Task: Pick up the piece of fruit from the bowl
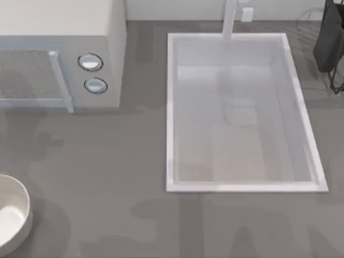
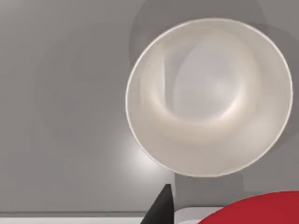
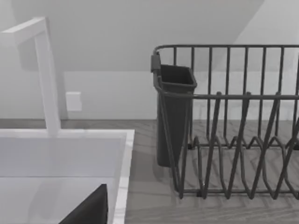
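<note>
The white bowl (image 1: pixel 12 215) sits at the table's left front edge. In the left wrist view the bowl (image 2: pixel 210 140) lies below the camera, its glossy inside bare. The red piece of fruit (image 2: pixel 261 207) hangs close to that camera, above the table and clear of the bowl's rim. My left gripper (image 2: pixel 219 218) is shut on it, with one dark fingertip (image 2: pixel 161 207) beside it. A dark part of my right gripper (image 3: pixel 88 210) shows over the sink's right edge, far from the bowl.
A microwave (image 1: pixel 59 48) stands at the back left. The large white sink (image 1: pixel 242 113) with its faucet (image 1: pixel 230 19) takes up the middle right. A dark wire dish rack (image 3: pixel 233 130) with a cutlery cup (image 3: pixel 173 116) stands at the back right.
</note>
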